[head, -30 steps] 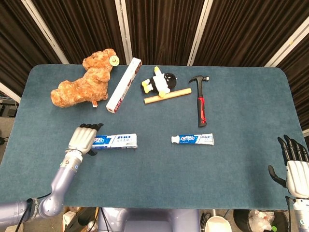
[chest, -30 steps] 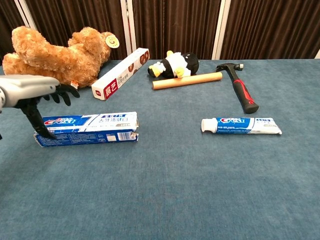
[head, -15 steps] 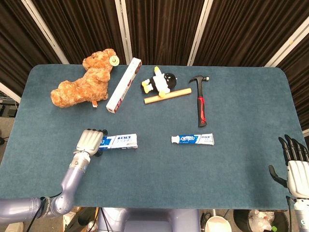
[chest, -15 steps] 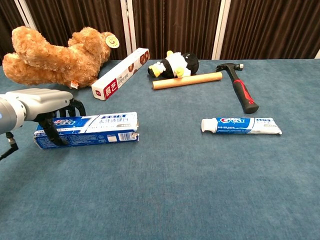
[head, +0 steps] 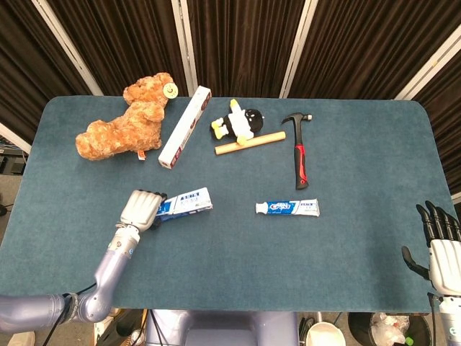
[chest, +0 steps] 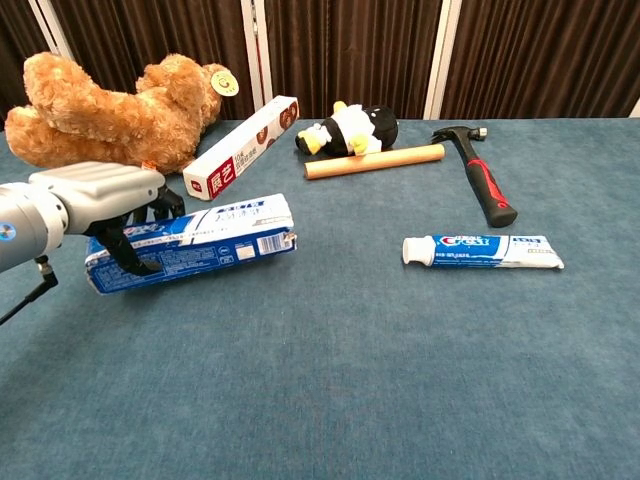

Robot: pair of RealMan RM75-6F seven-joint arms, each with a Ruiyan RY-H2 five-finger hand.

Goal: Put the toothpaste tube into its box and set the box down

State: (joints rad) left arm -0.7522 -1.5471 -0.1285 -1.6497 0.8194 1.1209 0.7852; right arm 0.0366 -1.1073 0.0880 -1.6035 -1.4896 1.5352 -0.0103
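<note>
While gripped by left hand (chest: pixel 95 195), Crest box (chest: pixel 200 240).

— What's at the far side of my bench (head: pixel 360 166)?
— A teddy bear (head: pixel 128 119), a red-and-white box (head: pixel 184 127), a penguin plush (head: pixel 239 122) touching a wooden dowel (head: pixel 250 142), and a hammer (head: pixel 299 150).

matt teal cloth table top (head: pixel 360 238), glossy printed card toothpaste box (chest: pixel 205 241), shiny plastic tube (chest: pixel 483 250), fuzzy plush teddy (chest: pixel 110 110), bare wood dowel (chest: pixel 374 160), dull metal hammer head (chest: pixel 460 132) on a rubbery grip, smooth silver left hand (chest: pixel 95 196)
</note>
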